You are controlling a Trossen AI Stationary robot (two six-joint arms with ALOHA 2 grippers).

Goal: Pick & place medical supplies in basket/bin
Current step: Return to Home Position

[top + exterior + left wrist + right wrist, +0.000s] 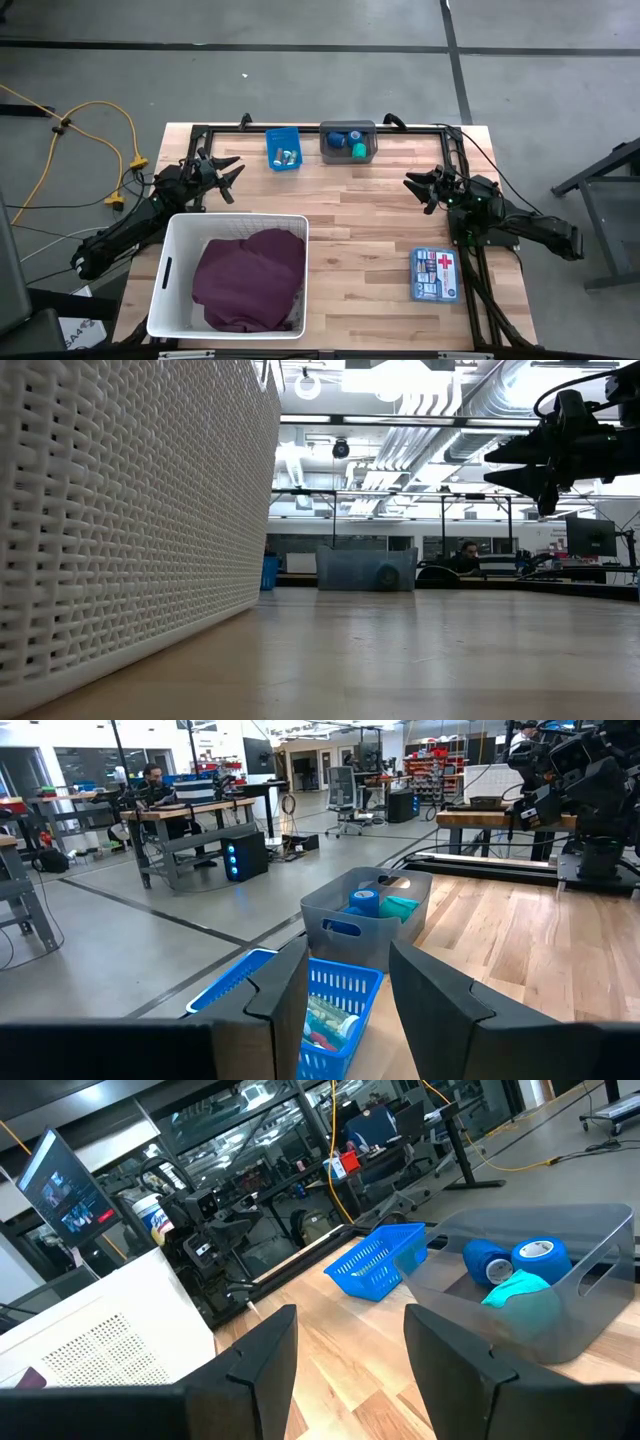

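The white basket [172, 290] stands at the table's near left, and a maroon cloth [250, 282] lies bunched on its floor. At the far edge, a small blue bin [284, 148] holds tiny vials [325, 1025]. Beside it, a grey bin [348, 142] holds blue tape rolls [520, 1258] and a green piece [515, 1288]. My left gripper [230, 172] hovers open above the table beyond the basket's far left corner. It points toward the bins with nothing between its fingers [345, 960]. My right gripper [412, 185] hovers open at the right, also empty [350, 1325].
A blue and white first-aid box [435, 274] lies flat near the right front edge. A black frame rail [310, 128] runs along the far edge behind the bins. Bare wood lies between the basket and the right arm. The basket's wall [130, 530] fills the low view's left.
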